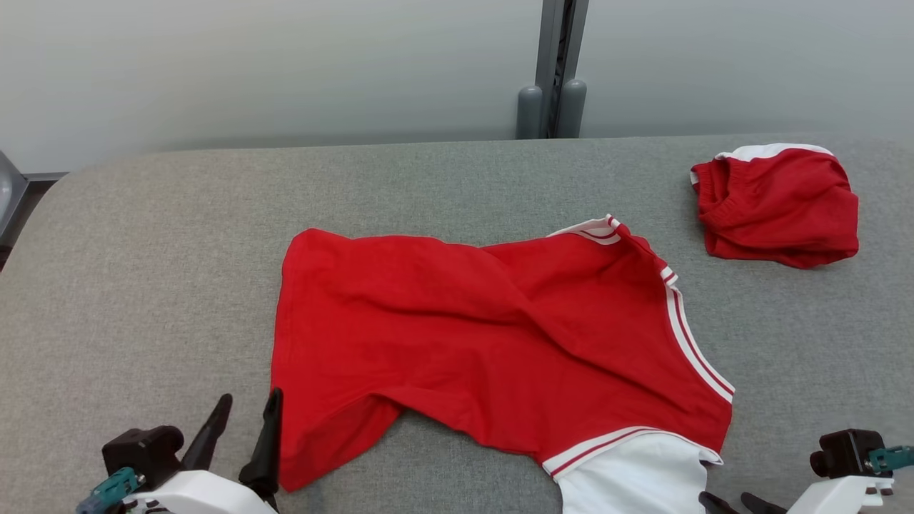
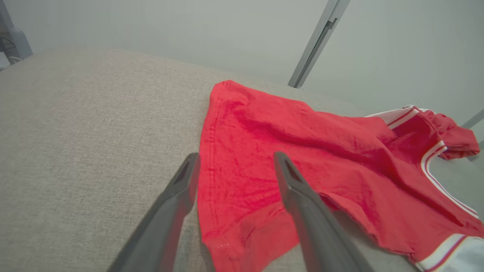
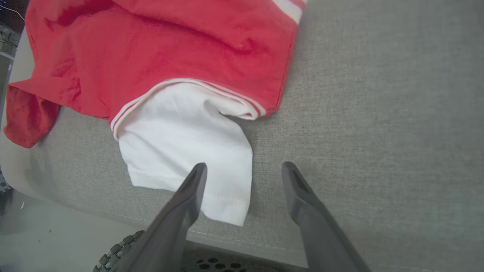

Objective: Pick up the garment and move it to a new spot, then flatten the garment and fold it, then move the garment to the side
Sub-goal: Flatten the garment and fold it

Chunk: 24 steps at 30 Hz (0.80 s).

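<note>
1. Table [image 1: 143,285]: grey woven padded top, spanning the head view from left to right edge. A pale wall stands behind it along the top of the frame.

2. Garment [image 1: 485,335]: red shirt with white stripe trim, lying spread but wrinkled at centre frame in the head view. Its plain hem is towards the left and its striped collar edge towards the upper right. The lower left corner is loosely bunched.

3. Second garment [image 1: 778,203]: red with white trim, in a compact bundle at the upper right of the head view, well apart from the shirt.

4. White sleeve [image 3: 181,139]: part of the shirt, at the bottom of the head view right of centre, reaching near the table's front edge in the right wrist view.

5. Post [image 1: 553,71]: grey upright, top centre of the head view.

6. Left gripper [image 1: 250,397]: lower left of the head view, jaws spread wide, holding nothing. In the left wrist view one finger [image 2: 177,189] is over bare padding just beside the hem, the other over red cloth.

7. Right gripper [image 3: 245,165]: jaws spread wide, holding nothing. One finger overlaps the sleeve's end, the other is over bare padding. Contact cannot be told.
</note>
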Tool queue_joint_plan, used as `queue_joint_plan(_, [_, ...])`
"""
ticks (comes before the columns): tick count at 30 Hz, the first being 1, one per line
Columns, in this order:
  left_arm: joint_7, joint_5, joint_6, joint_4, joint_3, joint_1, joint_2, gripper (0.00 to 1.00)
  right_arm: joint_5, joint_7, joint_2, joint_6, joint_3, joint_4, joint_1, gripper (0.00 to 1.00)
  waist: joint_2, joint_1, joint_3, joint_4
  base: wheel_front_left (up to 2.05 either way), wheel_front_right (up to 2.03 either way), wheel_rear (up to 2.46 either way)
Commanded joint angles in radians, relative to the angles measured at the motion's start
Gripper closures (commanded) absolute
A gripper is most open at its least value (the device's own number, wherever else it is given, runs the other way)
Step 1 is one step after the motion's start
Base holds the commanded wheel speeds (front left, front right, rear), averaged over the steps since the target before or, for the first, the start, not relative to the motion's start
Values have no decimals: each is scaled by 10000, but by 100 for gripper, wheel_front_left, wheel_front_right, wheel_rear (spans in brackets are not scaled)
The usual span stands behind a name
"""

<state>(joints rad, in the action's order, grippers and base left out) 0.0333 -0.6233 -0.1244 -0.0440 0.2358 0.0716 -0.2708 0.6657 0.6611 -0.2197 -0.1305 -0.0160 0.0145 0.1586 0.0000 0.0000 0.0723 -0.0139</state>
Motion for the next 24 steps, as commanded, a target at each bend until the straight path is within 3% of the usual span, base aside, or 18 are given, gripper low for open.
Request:
queue_joint_plan(1, [-115, -98, 29, -43, 22, -149, -16, 0, -115, 144, 74, -5, 34, -94, 78, 0, 0, 0, 49, 27, 0, 0, 0])
queue_joint_plan(15, [-2067, -697, 171, -854, 678, -226, -188, 0, -346, 663, 701, -5, -270, 601, -309, 0, 0, 0, 181, 109, 0, 0, 0])
queue_joint_plan(24, [-2139, -935, 463, -1499, 811, -450, -53, 0, -216, 489, 748, -5, -780, 1114, -633, 0, 0, 0, 253, 73, 0, 0, 0])
